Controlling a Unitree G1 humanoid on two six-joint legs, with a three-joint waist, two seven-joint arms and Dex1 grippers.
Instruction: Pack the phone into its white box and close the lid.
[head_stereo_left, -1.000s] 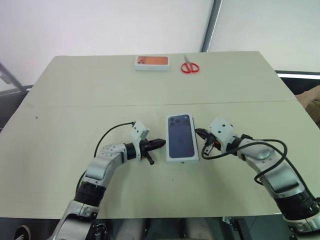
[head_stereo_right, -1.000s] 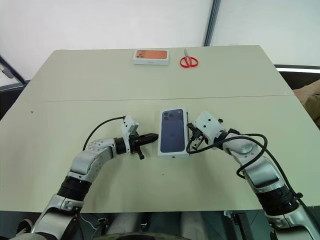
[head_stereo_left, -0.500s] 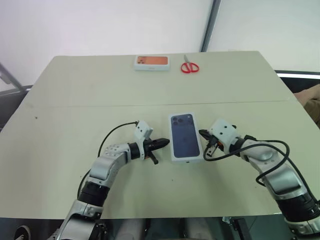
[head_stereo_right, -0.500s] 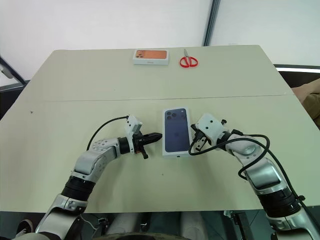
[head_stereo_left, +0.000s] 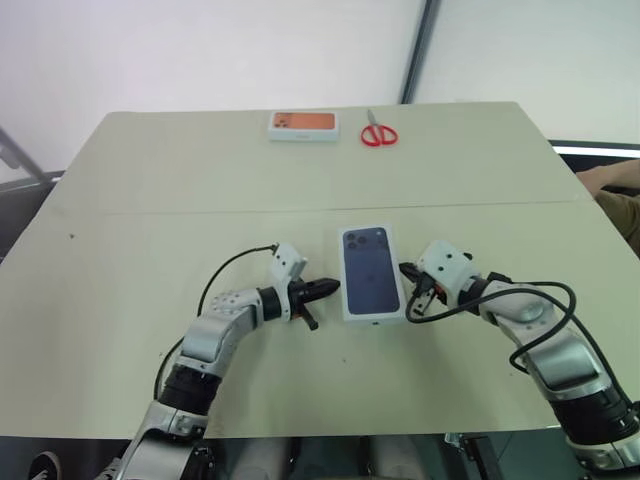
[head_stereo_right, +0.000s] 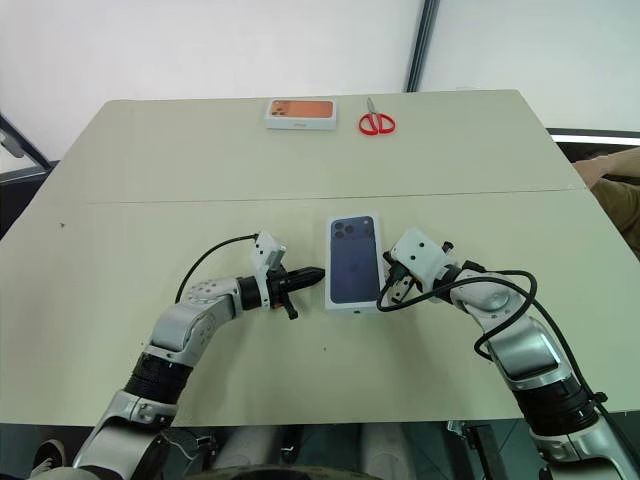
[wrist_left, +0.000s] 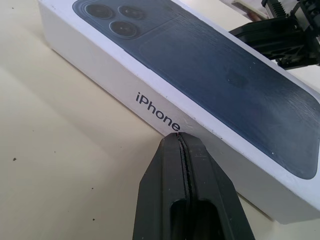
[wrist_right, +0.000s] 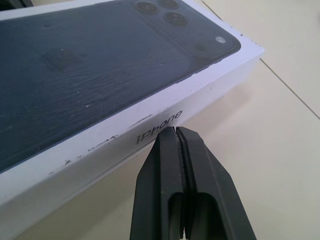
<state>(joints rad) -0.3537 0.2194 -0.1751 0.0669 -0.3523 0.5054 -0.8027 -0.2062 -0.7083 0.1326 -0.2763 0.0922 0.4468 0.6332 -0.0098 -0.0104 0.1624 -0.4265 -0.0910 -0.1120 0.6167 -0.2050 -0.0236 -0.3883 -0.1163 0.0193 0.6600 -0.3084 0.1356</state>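
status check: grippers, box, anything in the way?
Left gripper and right gripper both shut, tips against opposite long sides of the closed white box. Orange-topped box and scissors far off, no obstruction.

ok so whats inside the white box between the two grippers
Its inside is hidden: the lid, printed with a dark blue phone picture, sits fully over the white box. Whether the phone is in there cannot be seen. The left gripper and right gripper press its long sides.

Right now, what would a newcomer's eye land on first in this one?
The closed white box with a dark navy phone pictured on its lid, lying mid-table. The left gripper and right gripper, both shut, press against its long sides from either hand. At the table's far edge lie an orange-topped box and red scissors.
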